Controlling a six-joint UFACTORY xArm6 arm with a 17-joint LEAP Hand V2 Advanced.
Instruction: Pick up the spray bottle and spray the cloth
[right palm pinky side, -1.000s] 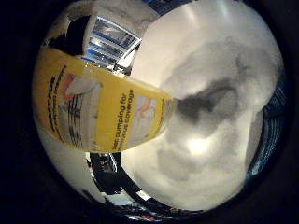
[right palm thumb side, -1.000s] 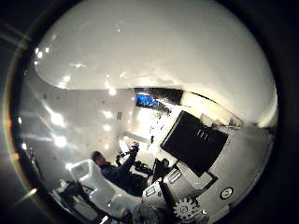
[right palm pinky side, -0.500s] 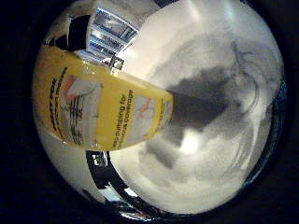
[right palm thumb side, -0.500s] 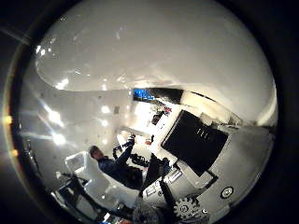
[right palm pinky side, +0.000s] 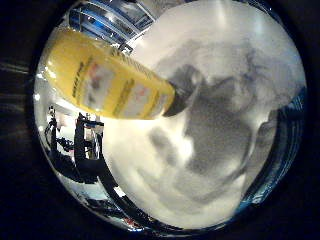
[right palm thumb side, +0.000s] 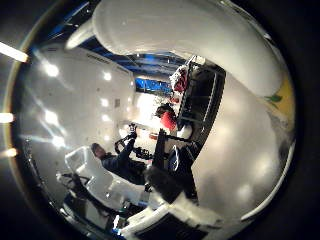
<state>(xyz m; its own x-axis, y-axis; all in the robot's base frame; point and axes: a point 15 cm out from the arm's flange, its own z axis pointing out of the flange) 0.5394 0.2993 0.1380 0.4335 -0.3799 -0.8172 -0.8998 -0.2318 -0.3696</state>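
Observation:
The yellow spray bottle (right palm pinky side: 105, 80) with a printed label lies close against the palm in the right little finger side palm view. It hangs in the air over the white table (right palm pinky side: 235, 150), its dark end (right palm pinky side: 185, 98) pointing toward the table. The table is smooth and shiny, and the bottle's grey shadow falls on it. A sliver of yellow (right palm thumb side: 285, 100) shows at the edge of the right thumb side palm view. My right hand (right palm thumb side: 175, 205) shows there as white and black parts. It holds the bottle.
The right thumb side palm view shows the room: ceiling lights, black equipment (right palm thumb side: 195, 100) and a pale surface (right palm thumb side: 240, 150). Dark stands (right palm pinky side: 85, 150) rise beyond the table edge in the right little finger side palm view.
The hand has tilted and turned, so both views have swung. The bottle stays by the palm but is now tilted over the table.

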